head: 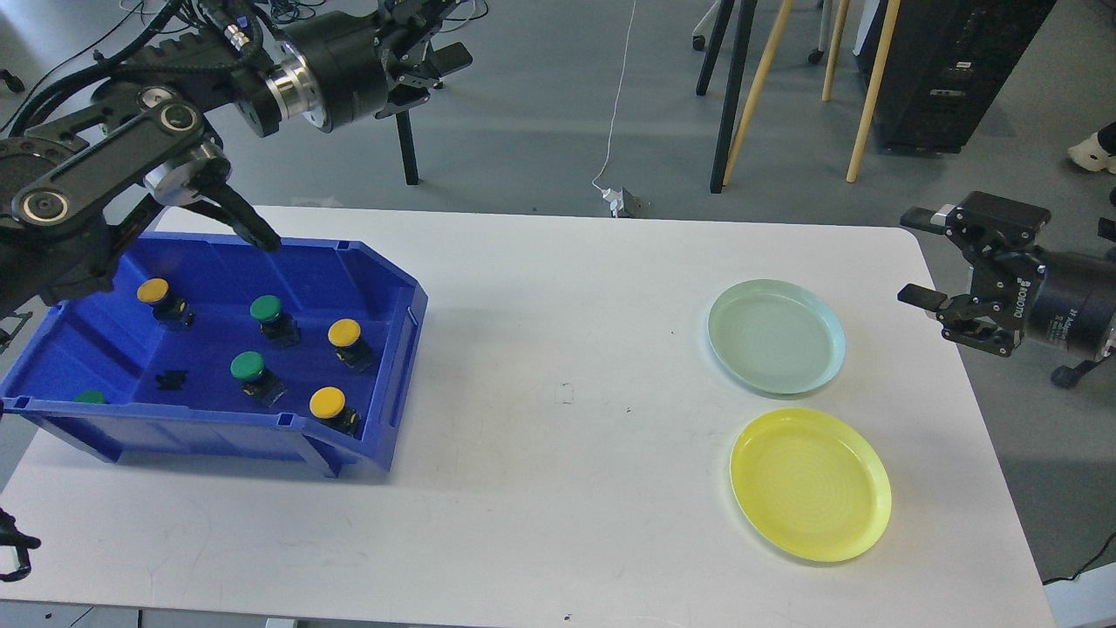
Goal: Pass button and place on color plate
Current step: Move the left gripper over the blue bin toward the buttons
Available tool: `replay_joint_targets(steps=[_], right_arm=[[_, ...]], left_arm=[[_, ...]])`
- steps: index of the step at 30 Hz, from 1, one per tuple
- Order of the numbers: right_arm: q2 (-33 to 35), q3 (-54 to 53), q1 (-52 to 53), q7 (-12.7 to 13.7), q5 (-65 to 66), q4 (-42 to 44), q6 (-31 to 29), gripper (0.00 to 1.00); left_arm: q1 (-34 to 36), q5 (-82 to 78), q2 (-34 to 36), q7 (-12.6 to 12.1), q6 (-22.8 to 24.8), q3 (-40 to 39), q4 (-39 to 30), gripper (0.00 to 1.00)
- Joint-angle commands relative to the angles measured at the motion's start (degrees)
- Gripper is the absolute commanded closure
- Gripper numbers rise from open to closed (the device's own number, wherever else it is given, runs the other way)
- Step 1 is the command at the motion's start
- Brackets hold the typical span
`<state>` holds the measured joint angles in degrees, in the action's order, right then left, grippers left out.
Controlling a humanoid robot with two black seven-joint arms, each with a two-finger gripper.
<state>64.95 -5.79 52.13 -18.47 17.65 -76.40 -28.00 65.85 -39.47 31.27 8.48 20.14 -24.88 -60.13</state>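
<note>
Several push buttons with yellow or green caps lie in a blue bin (397,384) at the table's left. Among them are a yellow button (327,402) near the bin's front wall, a green button (248,366) and another yellow button (344,332). At the right of the table lie a pale green plate (776,336) and, nearer to me, a yellow plate (811,484); both hold nothing. My left gripper (433,74) hangs high beyond the bin's far edge, open and holding nothing. Off the table's right edge, beside the green plate, my right gripper (921,257) is open and holds nothing.
The white table (558,392) is bare between bin and plates. A small black loose part (171,378) lies in the bin. Beyond the table are stand legs (724,105), a white cable (615,122) and a black cabinet (950,70) on the grey floor.
</note>
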Motion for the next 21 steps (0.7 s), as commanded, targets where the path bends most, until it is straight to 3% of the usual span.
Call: replay_joint_targets(steps=[1,8,11,15,19,21], right_arm=[[0.17,-0.01,-0.01,0.01,-0.07,-0.15,0.0,0.04],[0.18,-0.19,-0.01,0.01,-0.07,-0.42,0.0,0.04],[0.0,-0.89,-0.01,-0.08,-0.07,-0.68,0.0,0.04],[-0.44,-1.85,-0.09,-0.17,-0.16,-0.86,0.0,0.04],[-0.44,-2.73,-0.09,-0.17,-0.16,-0.86,0.0,0.04],[-0.44,-2.74,-0.01,-0.17,-0.16,-0.86,0.0,0.04]], left_arm=[[0.15,-0.17,0.02,0.21,-0.36,-0.26,0.27,0.0],[0.51,0.97,-1.74,-0.84,-1.76,-3.76,0.98,0.0],[0.15,1.42,-0.77,-1.72,1.03,-5.7,0.98,0.0],[-0.02,1.06,1.42,0.3,4.38,-5.88,2.29,0.0],[-0.98,1.5,2.92,5.83,7.86,-5.97,2.56,0.0],[-1.78,1.59,4.15,7.33,7.86,-6.14,1.6,0.0]])
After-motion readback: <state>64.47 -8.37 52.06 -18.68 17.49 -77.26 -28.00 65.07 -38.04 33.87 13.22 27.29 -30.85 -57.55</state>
